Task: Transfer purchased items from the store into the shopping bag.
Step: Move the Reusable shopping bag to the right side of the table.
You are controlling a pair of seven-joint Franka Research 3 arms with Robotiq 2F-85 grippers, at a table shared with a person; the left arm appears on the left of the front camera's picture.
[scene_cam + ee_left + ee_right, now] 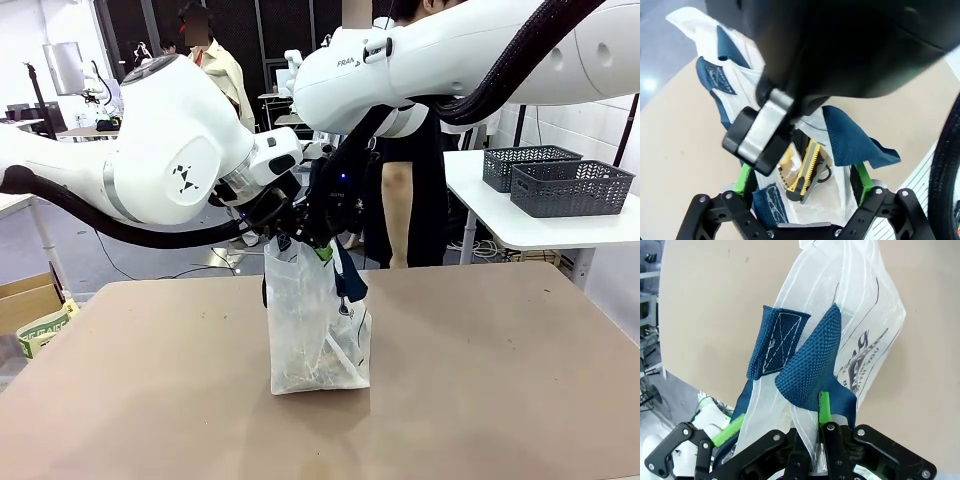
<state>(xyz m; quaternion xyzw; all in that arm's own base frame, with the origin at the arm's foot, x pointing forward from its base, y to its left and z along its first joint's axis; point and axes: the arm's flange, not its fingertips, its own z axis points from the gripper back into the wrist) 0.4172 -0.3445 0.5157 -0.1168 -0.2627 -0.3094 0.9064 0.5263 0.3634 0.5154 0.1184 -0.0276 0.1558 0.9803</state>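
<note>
A clear plastic bag [318, 330] stands upright in the middle of a brown table [500, 400], with its mouth drawn up. Pale brownish contents show through the plastic near the bottom. Seen from above the mouth, a yellow and black tool, like a box cutter, lies inside. Something brownish lies beside it that I cannot make out. Navy handles [810, 365] flop at the rim, one hanging down the bag's front, and dark lettering runs along one side.

The right gripper [815, 412] reaches down from the upper right. Its fingers are pressed together on the rim plastic and a navy handle, holding that side up. The left gripper [801, 180] comes in from the left and sits at the mouth, just beside the other. Its green-padded fingers [860, 177] are spread wide with the opening between them. I cannot tell whether they touch the plastic.

A person [405, 170] stands beyond the table. To the right, two dark mesh baskets [560, 180] sit on a white side table [480, 215].
</note>
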